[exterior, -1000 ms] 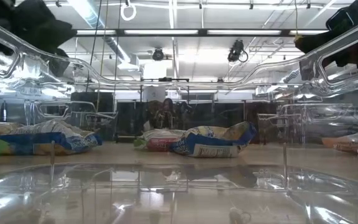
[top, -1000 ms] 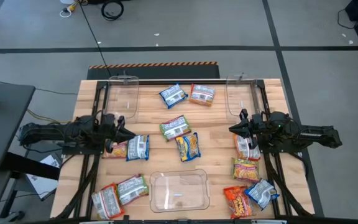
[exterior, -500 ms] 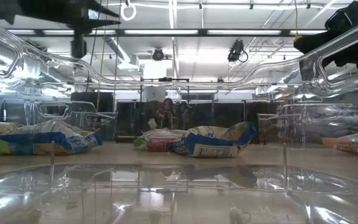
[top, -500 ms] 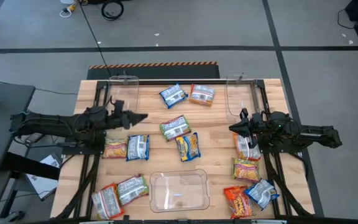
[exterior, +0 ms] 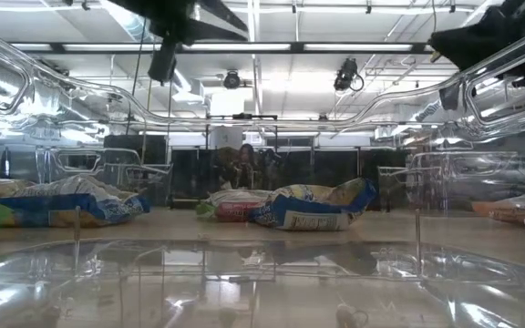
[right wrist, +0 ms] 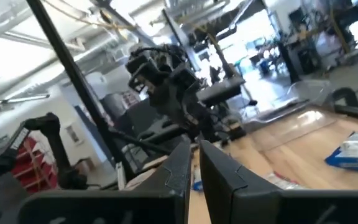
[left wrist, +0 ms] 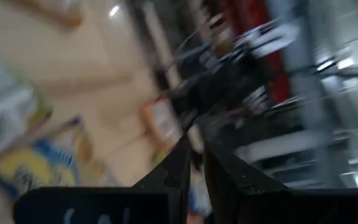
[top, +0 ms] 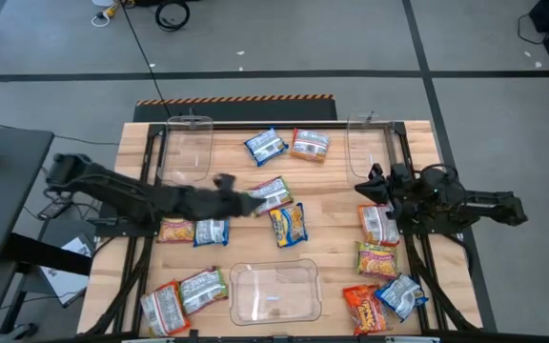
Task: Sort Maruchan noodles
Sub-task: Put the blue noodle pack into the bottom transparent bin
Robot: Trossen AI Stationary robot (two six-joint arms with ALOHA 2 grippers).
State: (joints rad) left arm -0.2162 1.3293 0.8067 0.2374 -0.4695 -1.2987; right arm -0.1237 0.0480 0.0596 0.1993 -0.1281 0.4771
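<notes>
Twelve or so crinkly plastic ramen packets lie scattered flat over the light wooden tabletop (top: 332, 191), among three clear plastic rectangular bins. Near the front left corner, a red-and-silver packet and a green-and-silver packet lie side by side. Above them, by the left edge, an orange-and-yellow packet (top: 175, 230) touches a blue-and-silver packet (top: 212, 232). One clear bin at the back left (top: 185, 152) stands near the back left corner. The left arm reaches from the left edge toward the middle, its left gripper (top: 244, 201) hovering just beside a green-and-pink packet (top: 273, 193) at the tabletop's centre; the left wrist view shows its two dark fingers close together with only a thin gap and nothing between them. Just in front of that packet lies a blue-and-yellow packet (top: 290, 225), and another clear bin at the front middle (top: 274, 292) sits at the front edge. Toward the back edge, a blue-and-white packet (top: 265, 146) lies beside an orange-red packet (top: 310, 144). The third clear bin at the back right (top: 371, 148) stands near the back right corner. The right gripper (top: 364, 190) hangs above the tabletop by the right edge, fingers nearly closed and empty in its wrist view. Along the right edge, from it toward the front right corner, run a pink-and-silver packet (top: 379, 224), a yellow-green packet (top: 376, 258), an orange packet (top: 363, 307) and a blue-and-silver front packet (top: 401, 293).
</notes>
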